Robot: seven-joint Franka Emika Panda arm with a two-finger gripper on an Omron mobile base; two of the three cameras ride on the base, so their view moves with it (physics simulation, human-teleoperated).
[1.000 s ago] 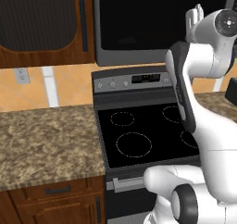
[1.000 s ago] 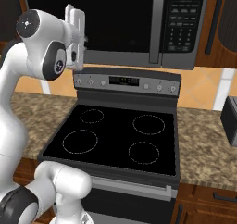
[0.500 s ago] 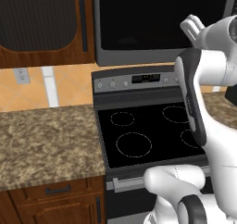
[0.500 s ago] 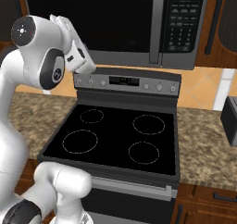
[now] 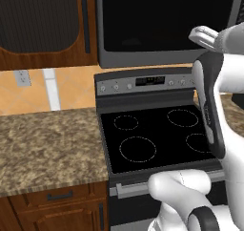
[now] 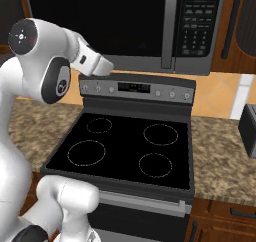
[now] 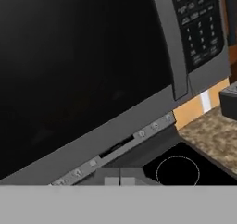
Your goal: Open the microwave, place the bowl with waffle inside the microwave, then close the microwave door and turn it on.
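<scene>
Microwave: mounted above the stove, between wooden cabinets; dark box with a black glass front.
Microwave door: closed flush against the body; its vertical bar handle stands just left of the button panel.
Stove: black glass top with four ring markings, and a control strip with knobs and a small display along the back.
Gripper: clenched, fingertips pressed together with nothing between them; in the hand view it sits low, pointing toward the lower edge of the microwave and the stove's control strip.
Arm: bent upward in front of the stove, with the hand raised near the lower left corner of the microwave in the right base view.
Tabletop: speckled brown stone on both sides of the stove.
Cabinet: brown wood with a dark panel, left of the microwave.
Wall outlet: on the tan backsplash left of the stove.
Dark appliance: on the tabletop to the right of the stove, cut off by the edge.
</scene>
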